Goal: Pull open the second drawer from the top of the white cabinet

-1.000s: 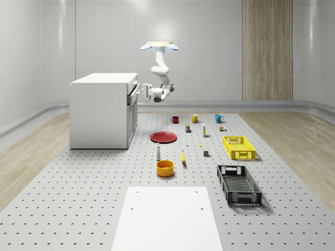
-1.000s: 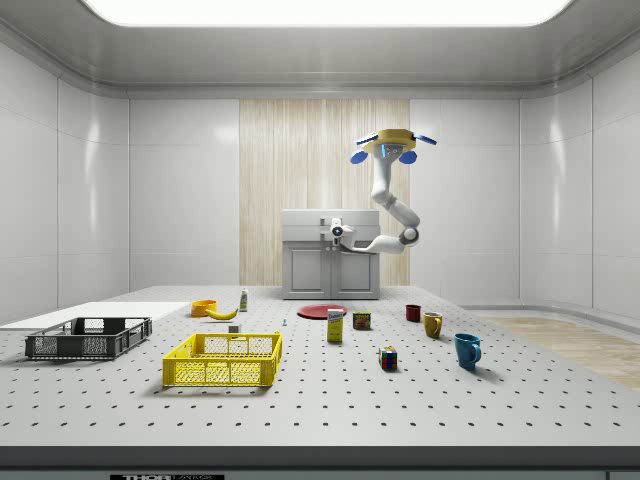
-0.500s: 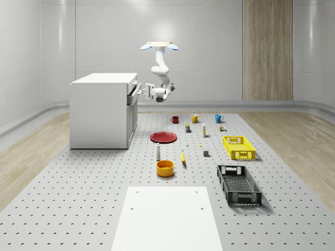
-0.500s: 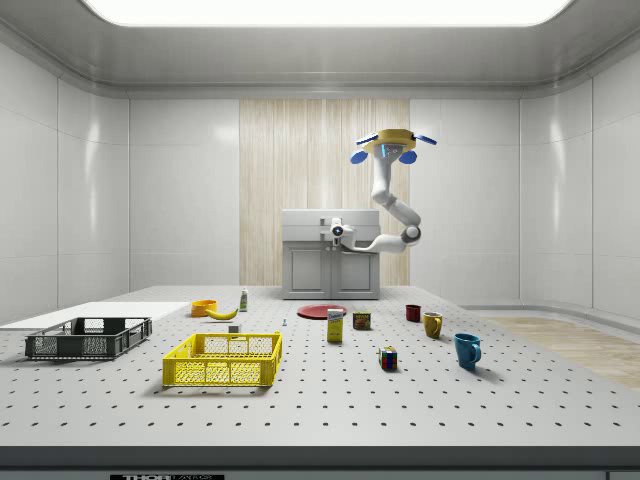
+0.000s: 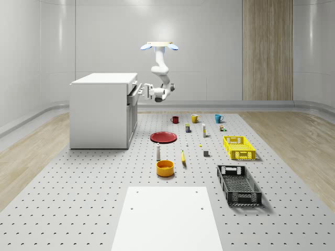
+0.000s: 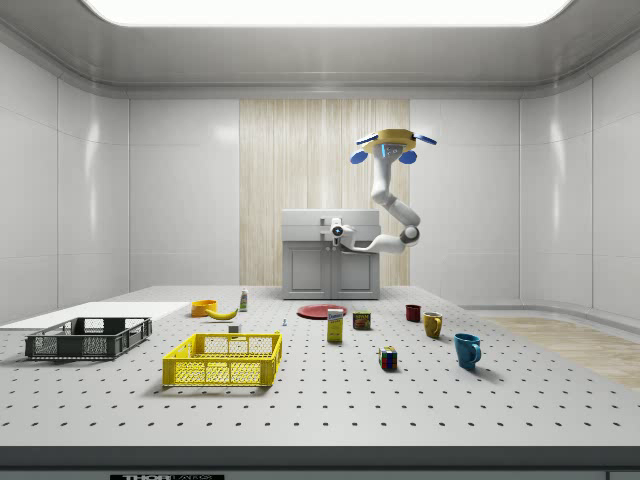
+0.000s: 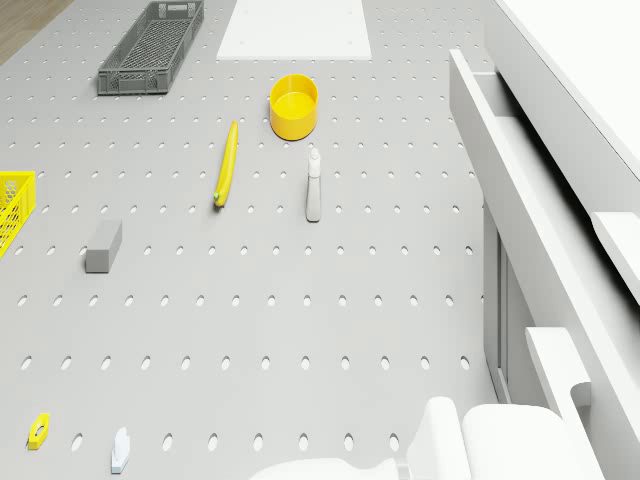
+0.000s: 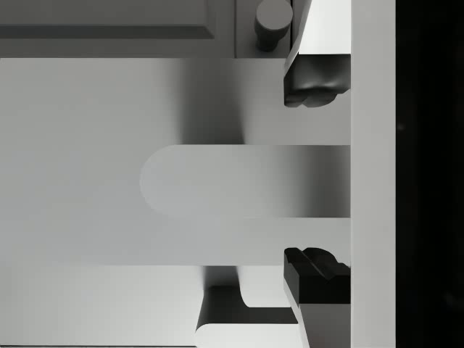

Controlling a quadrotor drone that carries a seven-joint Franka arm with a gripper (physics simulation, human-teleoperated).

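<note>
White room, grey pegboard floor with small items scattered across it. The white cabinet [image 5: 102,111] is standing toward the whole-scene view's left, far half of the floor. The drone [image 5: 159,46] is hovering in the air just right of the cabinet's front, above floor level, with the arm hanging down and bending back toward the cabinet. The gripper [image 5: 143,92] is sitting at the upper drawer fronts, right against the cabinet face.

A drawer [image 7: 520,190] near the top is sticking out partway in the drone view; from these angles it is hard to say for sure whether it is the top one or the second. In the wrist view the fingers [image 8: 316,72] are spread either side of the drawer handle [image 8: 239,181], the bar lying between the pads with a gap on each side, not squeezed.

Step in hand looks like the grasp-and-pull on the handle, pull already done. Next move probably calls for the open fingers coming off the bar and drone plus arm backing straight away from the cabinet, level, so the drawer stays where it is.

A red plate [image 5: 164,137], a yellow bowl [image 5: 165,168] and a banana [image 7: 227,164] are lying well apart from the work.
</note>
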